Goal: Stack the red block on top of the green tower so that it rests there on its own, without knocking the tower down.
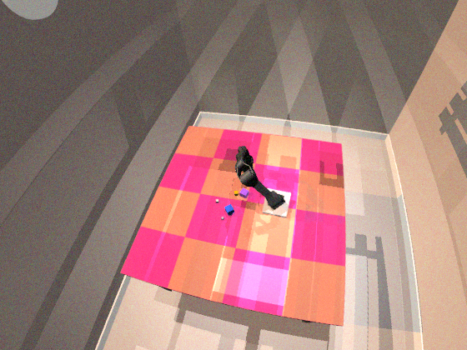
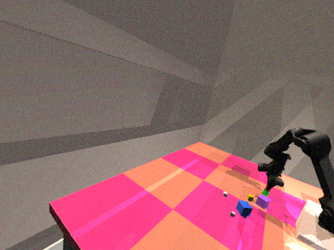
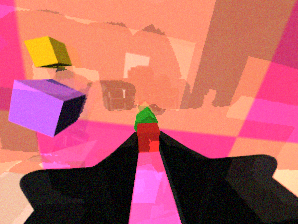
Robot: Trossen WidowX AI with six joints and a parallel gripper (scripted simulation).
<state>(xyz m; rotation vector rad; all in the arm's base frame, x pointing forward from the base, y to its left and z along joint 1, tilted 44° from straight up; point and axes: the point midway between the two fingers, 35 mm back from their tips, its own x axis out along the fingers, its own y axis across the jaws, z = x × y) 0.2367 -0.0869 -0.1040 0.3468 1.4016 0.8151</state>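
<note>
My gripper is shut on a small red block. The block is held just above the green tower, which shows just beyond and below the block in the wrist view. In the exterior view the red block hangs right over the green tower, behind the purple cube. In the top view the arm hides both.
A purple cube and a small yellow cube lie close to the tower's left. A blue cube and two tiny white cubes lie further off. The arm's white base plate is at the right.
</note>
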